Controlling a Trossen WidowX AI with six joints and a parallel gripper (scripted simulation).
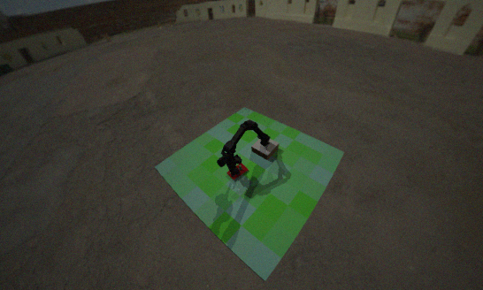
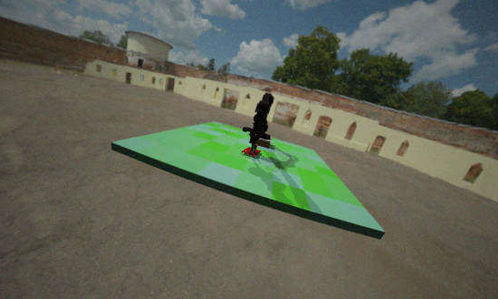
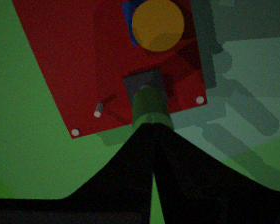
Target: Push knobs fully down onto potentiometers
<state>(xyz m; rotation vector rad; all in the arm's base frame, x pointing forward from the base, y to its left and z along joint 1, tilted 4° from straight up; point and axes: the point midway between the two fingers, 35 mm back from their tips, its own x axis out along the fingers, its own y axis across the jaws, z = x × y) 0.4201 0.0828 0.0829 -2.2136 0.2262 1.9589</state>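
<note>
The red circuit board [image 1: 244,170] [image 2: 246,151] [image 3: 51,60] shows from above in the wrist view. A green knob [image 3: 150,104] stands over a dark grey potentiometer [image 3: 140,80], with a short pale bit of shaft at its lower end. A yellow-orange knob [image 3: 157,25] covers most of a blue potentiometer [image 3: 127,19]; the gap beneath it cannot be seen. My gripper [image 3: 151,132] is shut and empty, its joined fingertips at the green knob's top end; whether they touch cannot be told. In the top and exterior views the knobs are too small to judge.
A small metal pin [image 3: 98,109] stands on the board left of the green knob. Screw heads [image 3: 75,132] [image 3: 200,100] mark two corners. The arm's base stands on a box [image 1: 259,150] behind the board, on the green chequered table [image 1: 267,214] [image 2: 166,152].
</note>
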